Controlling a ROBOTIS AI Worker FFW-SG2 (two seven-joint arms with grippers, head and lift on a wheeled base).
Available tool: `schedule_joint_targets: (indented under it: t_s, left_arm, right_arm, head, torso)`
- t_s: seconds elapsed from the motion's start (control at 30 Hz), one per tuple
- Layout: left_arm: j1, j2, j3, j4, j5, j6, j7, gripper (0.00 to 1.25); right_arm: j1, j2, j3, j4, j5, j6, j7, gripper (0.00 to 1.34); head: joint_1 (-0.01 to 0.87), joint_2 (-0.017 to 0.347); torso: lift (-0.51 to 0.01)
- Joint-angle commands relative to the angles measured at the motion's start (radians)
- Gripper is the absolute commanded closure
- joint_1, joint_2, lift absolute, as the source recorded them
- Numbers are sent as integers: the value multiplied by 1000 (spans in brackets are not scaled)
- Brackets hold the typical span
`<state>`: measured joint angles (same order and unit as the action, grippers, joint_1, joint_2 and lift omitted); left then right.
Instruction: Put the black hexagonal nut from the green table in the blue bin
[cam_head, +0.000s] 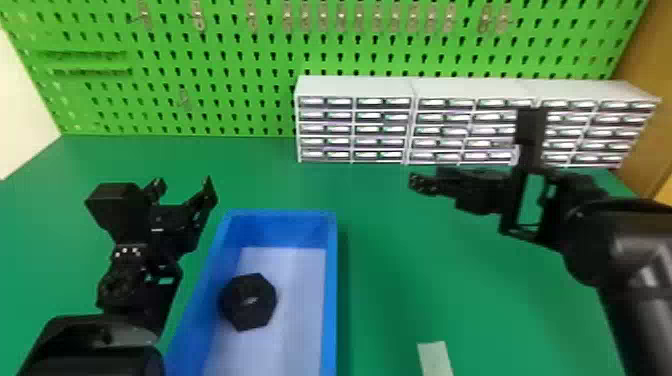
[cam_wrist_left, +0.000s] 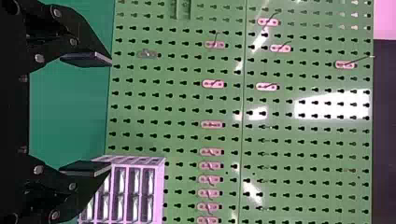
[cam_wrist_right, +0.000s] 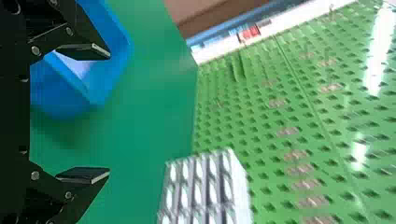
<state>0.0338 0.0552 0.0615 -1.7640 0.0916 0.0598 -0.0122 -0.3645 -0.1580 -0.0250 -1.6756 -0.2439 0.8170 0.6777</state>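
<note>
Inside the blue bin (cam_head: 330, 300), near its left edge, the black hexagonal nut (cam_head: 248, 302) is seated; task judged complete. Left gripper (cam_wrist_left: 111, 114) and right gripper (cam_wrist_right: 109, 113) are opened wide, empty.

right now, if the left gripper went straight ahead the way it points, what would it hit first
Probably the green pegboard: the left gripper points at it over the green table, with nothing visible between. Its exact tilt is hard to judge.
</note>
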Motion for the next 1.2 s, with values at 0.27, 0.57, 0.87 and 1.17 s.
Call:
schedule_joint_targets:
  t_s: [0.27,0.57,0.87,1.17]
  left_arm:
    - [3,0,-9,1,2,0,5,463]
    - [5,-2,-11,1,2,0,6,463]
    - [9,-6,-14,1,14,0,8,463]
    - [9,-8,-23,1,17,-2,8,463]
  right_arm:
    - [150,44,-153,-99,-71,-193,-242,391]
    - [262,84,-213,-167,-67,-300,-382,391]
    - [352,147,-207,-187,32,-466,-454,392]
    - [412,147,-138,-176,152,-582,-514,392]
  head:
    - [657,57]
    - [657,57]
    - [657,57]
    - [657,57]
  torso:
    - [-95]
    - [-95]
    - [-95]
    - [-95]
